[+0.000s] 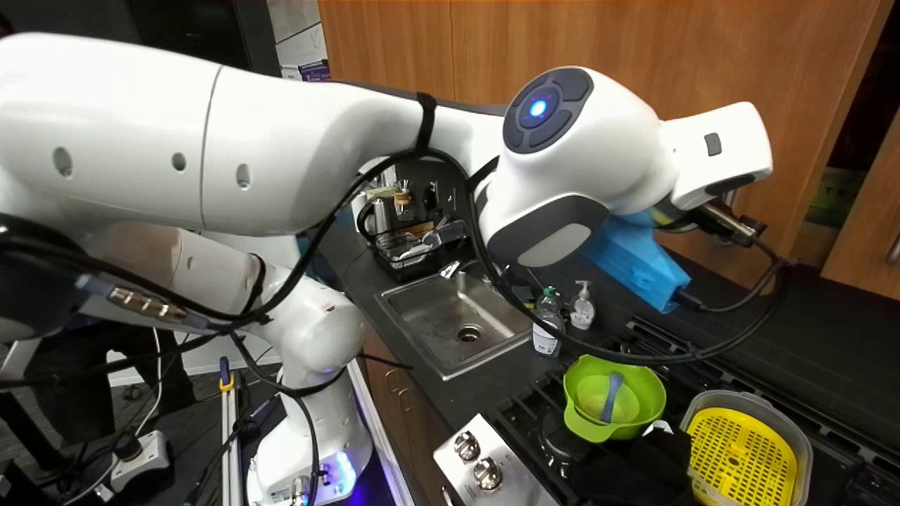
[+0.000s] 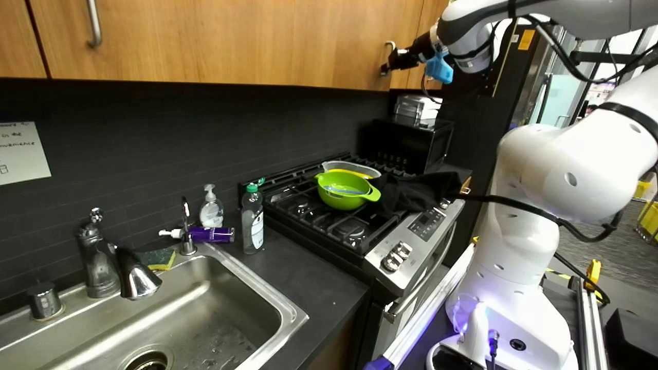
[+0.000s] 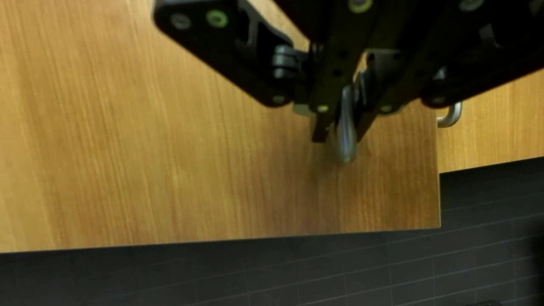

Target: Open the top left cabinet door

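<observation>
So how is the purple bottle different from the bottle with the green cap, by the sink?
The purple bottle lies on its side; the green-capped bottle stands upright. The purple bottle has a white pump top; the green-capped bottle has a green cap. The purple bottle is dark purple; the green-capped bottle looks see-through, with a white label. Both are near the sink.

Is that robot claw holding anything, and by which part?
Yes: the cabinet door, by its silver handle. The gripper is closed on the handle, above its lower end, which pokes out.
</observation>
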